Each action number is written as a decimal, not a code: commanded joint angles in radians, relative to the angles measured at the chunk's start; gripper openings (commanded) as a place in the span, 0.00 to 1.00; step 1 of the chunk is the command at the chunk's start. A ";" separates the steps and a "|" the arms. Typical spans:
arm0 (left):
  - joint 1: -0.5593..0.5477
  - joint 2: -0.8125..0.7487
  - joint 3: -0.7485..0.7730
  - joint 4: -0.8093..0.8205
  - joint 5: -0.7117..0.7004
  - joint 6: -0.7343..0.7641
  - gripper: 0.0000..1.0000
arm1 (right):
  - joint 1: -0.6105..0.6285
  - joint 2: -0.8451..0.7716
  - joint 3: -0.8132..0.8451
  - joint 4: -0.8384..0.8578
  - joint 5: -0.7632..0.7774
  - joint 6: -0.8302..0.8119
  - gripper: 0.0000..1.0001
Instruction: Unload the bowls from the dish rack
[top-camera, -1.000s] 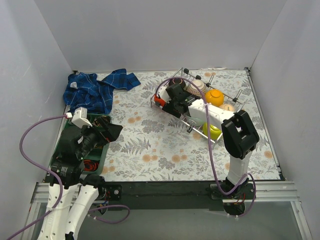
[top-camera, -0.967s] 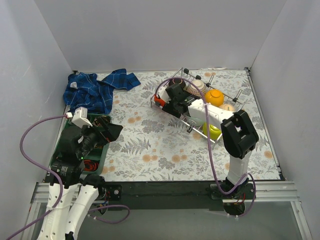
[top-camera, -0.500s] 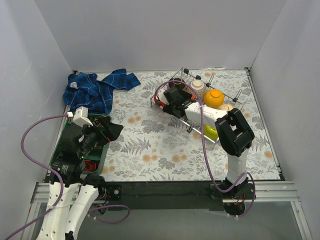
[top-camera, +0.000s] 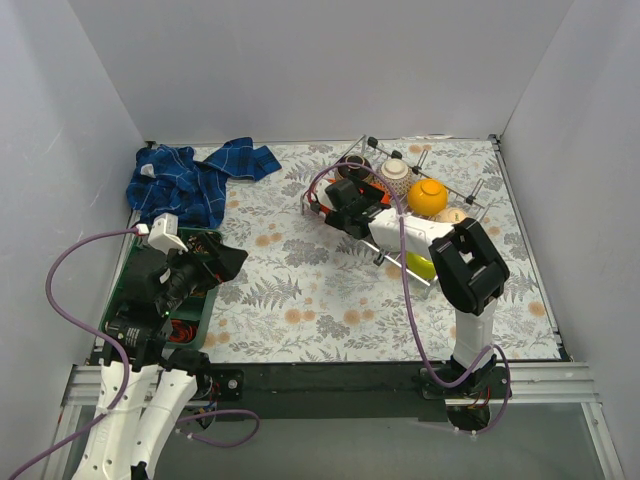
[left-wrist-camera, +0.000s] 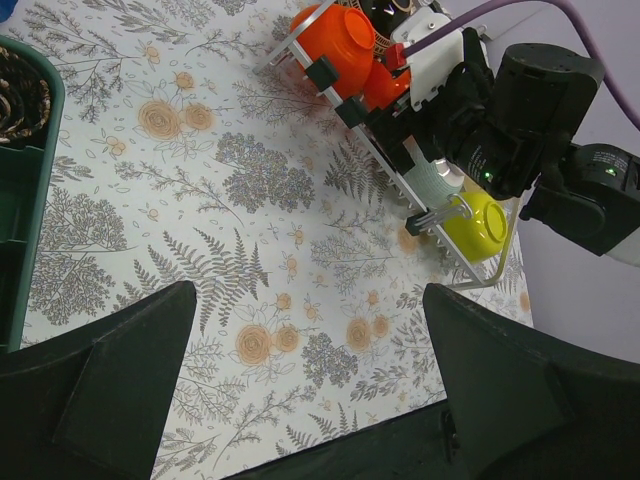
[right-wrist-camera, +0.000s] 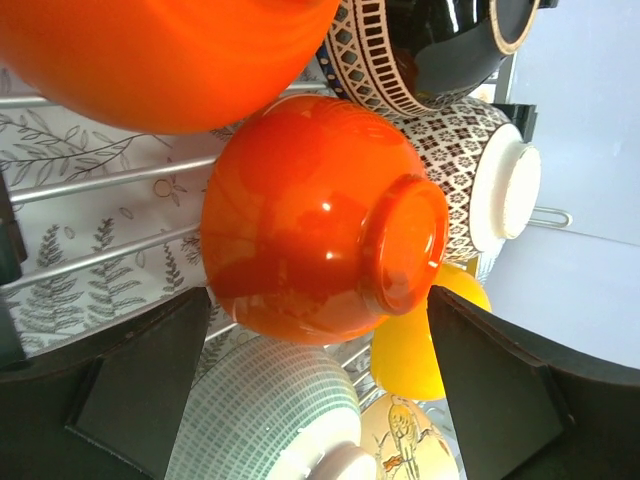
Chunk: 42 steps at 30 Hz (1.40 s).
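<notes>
The dish rack (top-camera: 445, 185) stands at the back right with several bowls on edge in it. In the top view I see a yellow-orange bowl (top-camera: 428, 196), a white-brown patterned bowl (top-camera: 395, 170) and a lime green bowl (top-camera: 424, 266). My right gripper (top-camera: 338, 197) is at the rack's left end, open. In its wrist view its fingers flank a red-orange bowl (right-wrist-camera: 310, 240) with gaps on both sides. A second red-orange bowl (right-wrist-camera: 160, 60), a pale mint bowl (right-wrist-camera: 260, 410) and a beige bowl (right-wrist-camera: 410, 445) crowd round. My left gripper (left-wrist-camera: 308, 290) hangs open and empty over the table's left.
A green tray (top-camera: 122, 285) lies at the front left under my left arm, with a dark patterned item (left-wrist-camera: 20, 95) in it. A crumpled blue cloth (top-camera: 195, 180) lies at the back left. White walls close in the table on three sides.
My right gripper has shifted only slightly at the red-orange bowls, and its jaws have opened wider. The left arm has not moved.
</notes>
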 joint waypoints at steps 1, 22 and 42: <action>-0.004 -0.007 0.017 -0.016 -0.002 0.003 0.98 | 0.015 -0.038 0.052 -0.072 -0.067 0.067 0.99; -0.004 -0.018 0.034 -0.048 -0.024 0.020 0.98 | 0.015 0.076 0.092 -0.059 -0.005 0.078 0.99; -0.004 -0.019 0.036 -0.057 -0.045 0.037 0.98 | -0.002 0.114 0.043 -0.086 -0.082 0.026 0.99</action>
